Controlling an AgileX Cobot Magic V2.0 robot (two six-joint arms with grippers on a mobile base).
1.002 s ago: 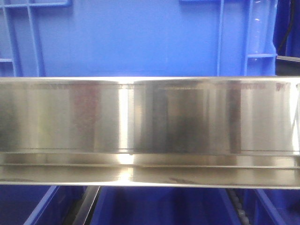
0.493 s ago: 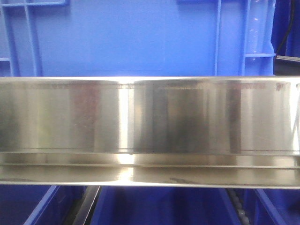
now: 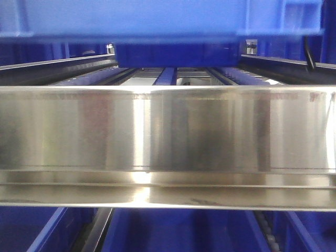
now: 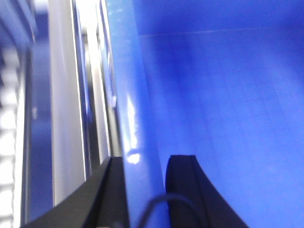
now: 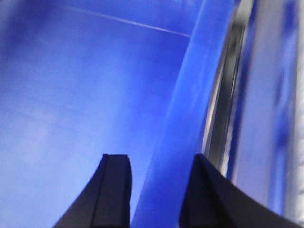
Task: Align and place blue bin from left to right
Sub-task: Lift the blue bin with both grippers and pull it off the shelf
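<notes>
Glossy plastic blue bin (image 3: 157, 18), ribbed at the corner, hangs above the brushed-steel rail (image 3: 168, 131) and the roller tracks (image 3: 89, 73). The left jaws and right jaws each clamp its thick smooth wall, black fingers (image 4: 183, 190) astride.

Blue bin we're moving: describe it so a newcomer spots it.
Find the shiny steel rail across the front view. Above it, along the top edge, hangs the blue bin, bright blue. Unlike the darker bin behind, it is pinched by the left gripper and right gripper.
</notes>
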